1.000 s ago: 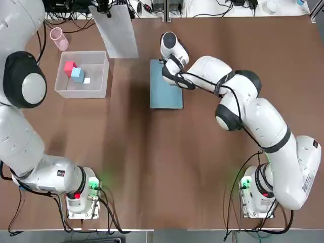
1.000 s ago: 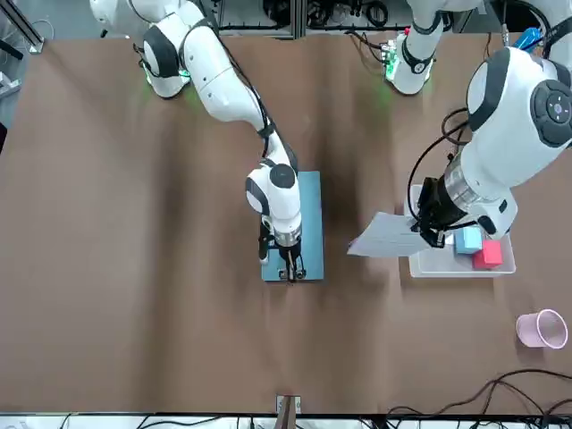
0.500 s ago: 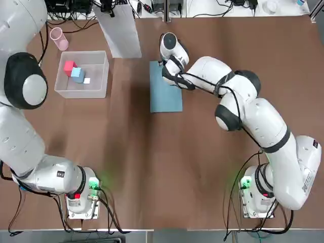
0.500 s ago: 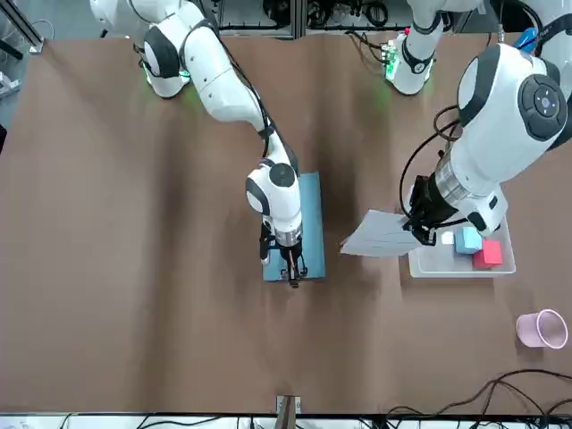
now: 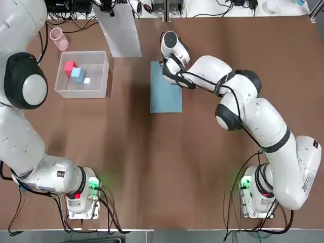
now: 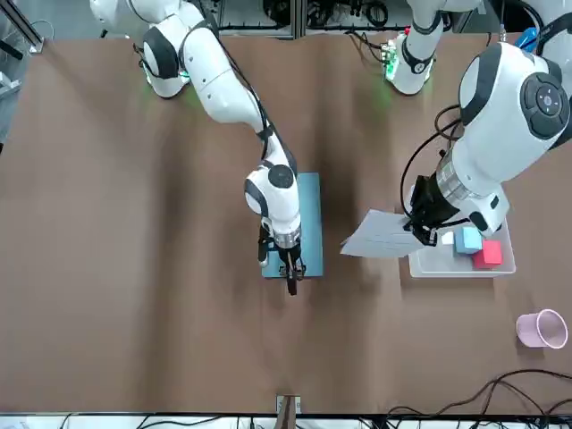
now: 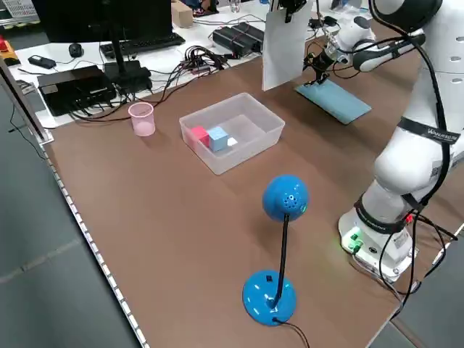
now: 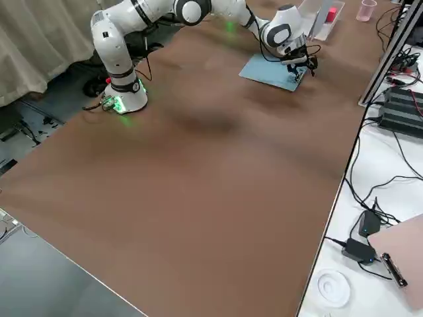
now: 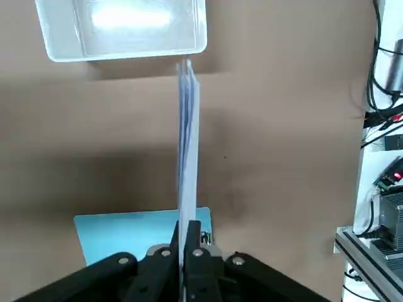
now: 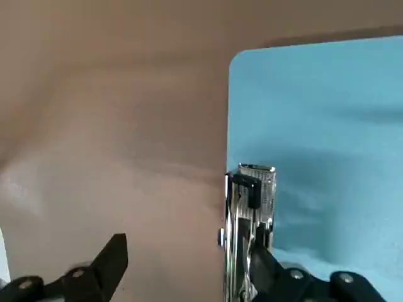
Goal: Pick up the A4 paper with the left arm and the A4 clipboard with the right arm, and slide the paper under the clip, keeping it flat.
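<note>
a broad brown table (image 5: 152, 162) fills the room's middle, with a white bench (image 7: 109, 43) along its far edge carrying a keyboard (image 7: 141, 45), black boxes (image 7: 76, 85) and tangled cables (image 7: 196, 58). beige curtains (image 8: 39, 46) hang at one side above a grey floor (image 8: 39, 264).

Both arms (image 5: 253, 116) wear glossy white rounded shells with dark grey joint bands and caps (one large grey disc tops the left arm's (image 5: 23, 86) elbow). Black cables loop along the links. Green lights glow on the silver bases (image 5: 255, 195).
</note>
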Tool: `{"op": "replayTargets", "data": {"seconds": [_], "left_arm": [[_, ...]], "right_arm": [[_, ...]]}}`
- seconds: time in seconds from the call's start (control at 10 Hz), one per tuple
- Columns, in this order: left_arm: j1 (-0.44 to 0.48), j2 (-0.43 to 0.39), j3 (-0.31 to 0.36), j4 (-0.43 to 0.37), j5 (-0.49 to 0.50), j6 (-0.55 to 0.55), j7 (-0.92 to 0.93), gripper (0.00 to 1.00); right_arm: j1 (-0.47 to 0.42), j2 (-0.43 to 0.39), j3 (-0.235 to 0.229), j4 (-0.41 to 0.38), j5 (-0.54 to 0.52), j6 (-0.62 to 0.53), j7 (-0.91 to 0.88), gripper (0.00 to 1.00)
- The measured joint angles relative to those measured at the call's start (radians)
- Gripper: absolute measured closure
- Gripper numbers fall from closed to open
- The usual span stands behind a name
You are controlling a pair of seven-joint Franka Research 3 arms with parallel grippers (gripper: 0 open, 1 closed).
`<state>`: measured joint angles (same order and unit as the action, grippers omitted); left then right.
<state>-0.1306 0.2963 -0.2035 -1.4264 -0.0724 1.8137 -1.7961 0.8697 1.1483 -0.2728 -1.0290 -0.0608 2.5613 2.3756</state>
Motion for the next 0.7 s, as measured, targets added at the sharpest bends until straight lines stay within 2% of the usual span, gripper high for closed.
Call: {"op": "replayTargets", "data": {"seconds": [0.2, 0.3, 0.5, 0.7], "left_arm": [[0.000, 0.000, 0.000, 0.001, 0.000, 0.000, 0.004, 0.99], [0.000, 0.000, 0.000, 0.001, 0.000, 0.000, 0.005, 0.99], [0.000, 0.000, 0.000, 0.001, 0.000, 0.000, 0.016, 0.99], [-0.001, 0.000, 0.000, 0.001, 0.000, 0.000, 0.019, 0.99]], "right_arm": [[-0.012, -0.014, 0.018, 0.015, 0.000, -0.081, -0.072, 0.11], [-0.025, -0.024, 0.045, 0.018, 0.000, -0.129, -0.114, 0.10], [-0.068, -0.056, 0.132, 0.028, 0.000, -0.238, -0.225, 0.07], [-0.117, -0.117, 0.181, 0.038, 0.002, -0.367, -0.481, 0.05]]}}
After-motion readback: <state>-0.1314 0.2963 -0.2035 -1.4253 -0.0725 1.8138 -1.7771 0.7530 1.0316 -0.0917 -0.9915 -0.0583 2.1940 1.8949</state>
